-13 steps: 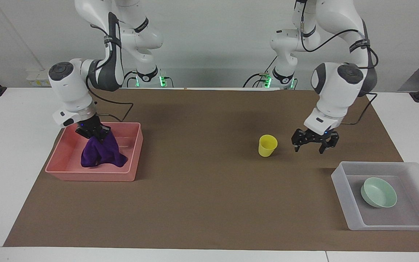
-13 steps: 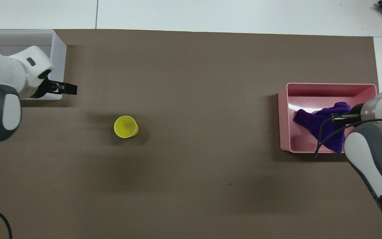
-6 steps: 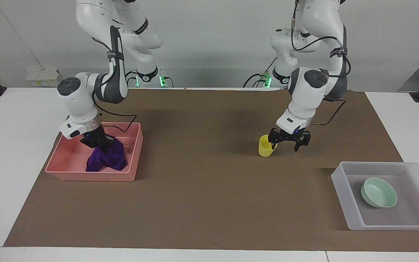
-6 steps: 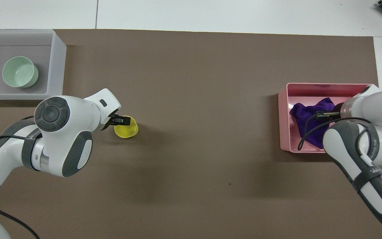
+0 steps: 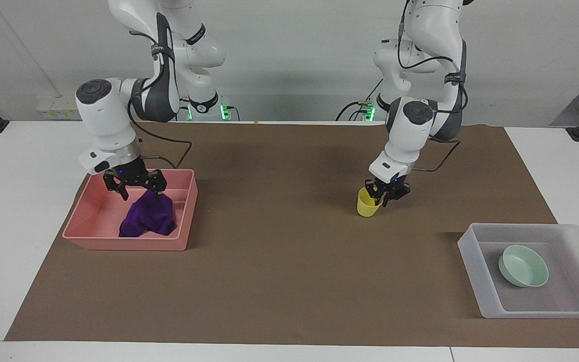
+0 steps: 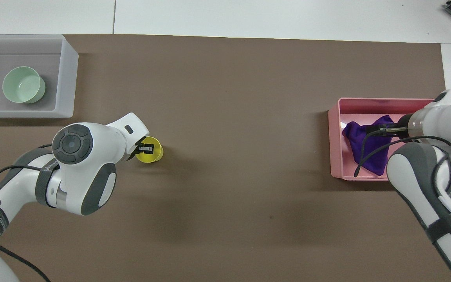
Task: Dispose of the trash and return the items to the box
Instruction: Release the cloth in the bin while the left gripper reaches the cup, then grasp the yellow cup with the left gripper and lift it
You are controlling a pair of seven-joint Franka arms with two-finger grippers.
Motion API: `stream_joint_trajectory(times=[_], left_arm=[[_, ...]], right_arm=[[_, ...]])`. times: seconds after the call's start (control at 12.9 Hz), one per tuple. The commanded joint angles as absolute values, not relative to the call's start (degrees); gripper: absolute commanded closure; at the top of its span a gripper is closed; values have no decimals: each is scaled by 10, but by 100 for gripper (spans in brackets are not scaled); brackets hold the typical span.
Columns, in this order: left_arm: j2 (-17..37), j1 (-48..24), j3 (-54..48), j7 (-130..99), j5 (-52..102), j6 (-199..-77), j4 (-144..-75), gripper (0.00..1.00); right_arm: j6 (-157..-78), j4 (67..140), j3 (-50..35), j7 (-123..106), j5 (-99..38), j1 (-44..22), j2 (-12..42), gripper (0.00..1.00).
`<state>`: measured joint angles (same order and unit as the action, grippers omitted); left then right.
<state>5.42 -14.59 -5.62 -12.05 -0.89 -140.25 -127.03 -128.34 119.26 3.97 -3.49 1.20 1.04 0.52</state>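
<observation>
The purple cloth (image 5: 149, 219) lies bunched inside the pink bin (image 5: 93, 221) at the right arm's end of the table. The right gripper (image 5: 136, 190) hangs just above it with fingers spread wide and empty — the trash part looks finished.

The left gripper (image 5: 381, 198) is at the yellow cup (image 5: 368, 202), fingers pinched on the rim at about 3 o'clock in the facing view. The cup stands on the brown mat (image 5: 279, 261). This rim hold probably serves to carry it upright to the clear box (image 5: 480, 281) — there the green bowl (image 5: 523, 265) already rests.
</observation>
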Motion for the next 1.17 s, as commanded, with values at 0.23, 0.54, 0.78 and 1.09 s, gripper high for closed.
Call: stream_joint_trajectory(times=[0.23, 0.54, 0.78, 1.09], left_arm=[[20, -119, -43, -122, -18, -1336, -1224, 100], [12, -41, -43, -63, -18, -1320, -1183, 100], [46, 36, -43, -10, -18, -1321, -1109, 100], [109, 131, -44, 59, -17, -1318, -1028, 100]], right_arm=[[-1156, 1135, 33, 67, 25, -33, -33, 0], [-1021, 1028, 33, 63, 29, -28, -33, 0], [-941, 962, 33, 61, 27, -27, -35, 0], [-897, 933, 41, 59, 21, -24, -54, 0]])
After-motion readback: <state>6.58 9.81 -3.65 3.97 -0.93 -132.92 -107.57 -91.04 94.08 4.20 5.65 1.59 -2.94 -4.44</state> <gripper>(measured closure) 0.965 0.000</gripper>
